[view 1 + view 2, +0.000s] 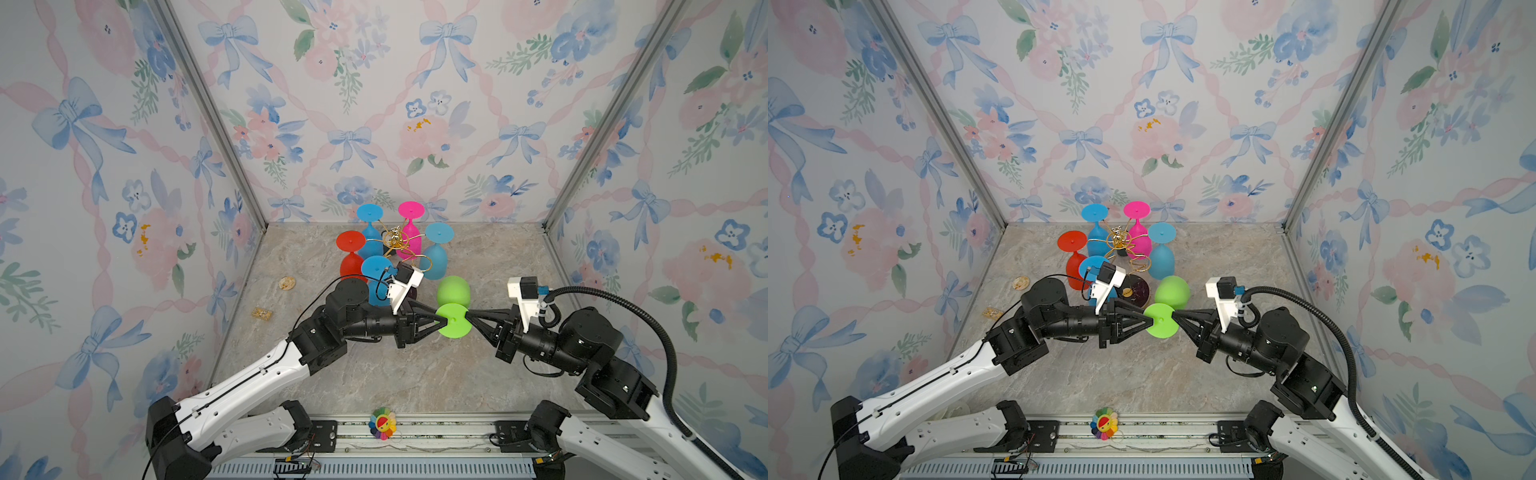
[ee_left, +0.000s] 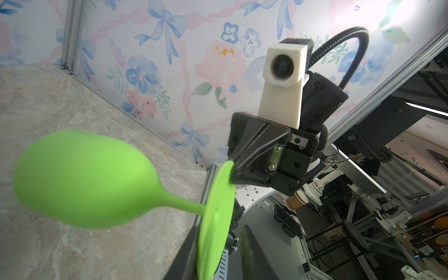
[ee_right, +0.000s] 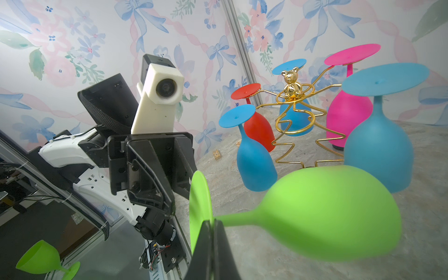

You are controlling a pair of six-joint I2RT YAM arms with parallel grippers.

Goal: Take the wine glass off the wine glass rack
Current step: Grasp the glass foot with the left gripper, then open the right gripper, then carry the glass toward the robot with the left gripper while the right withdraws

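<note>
A green wine glass (image 1: 454, 291) (image 1: 1172, 291) (image 2: 84, 181) (image 3: 327, 213) hangs on its side above the table, off the gold wine glass rack (image 1: 398, 241) (image 1: 1120, 242) (image 3: 293, 106). My right gripper (image 1: 467, 316) (image 1: 1174, 316) (image 2: 232, 169) (image 3: 213, 225) is shut on the rim of its round foot. From the opposite side my left gripper (image 1: 441, 320) (image 1: 1149, 322) (image 2: 218, 240) (image 3: 173, 211) straddles the same foot. Its jaws are narrow but open: one finger lies against the disc, the other stands a little off it.
Upside down on the rack hang a red glass (image 1: 351, 257), a pink glass (image 1: 409, 232) and several blue ones (image 1: 436, 253). The rack's dark base (image 1: 1136, 289) sits just behind the left wrist. A biscuit (image 1: 286, 283) and a small block (image 1: 262, 313) lie at the left.
</note>
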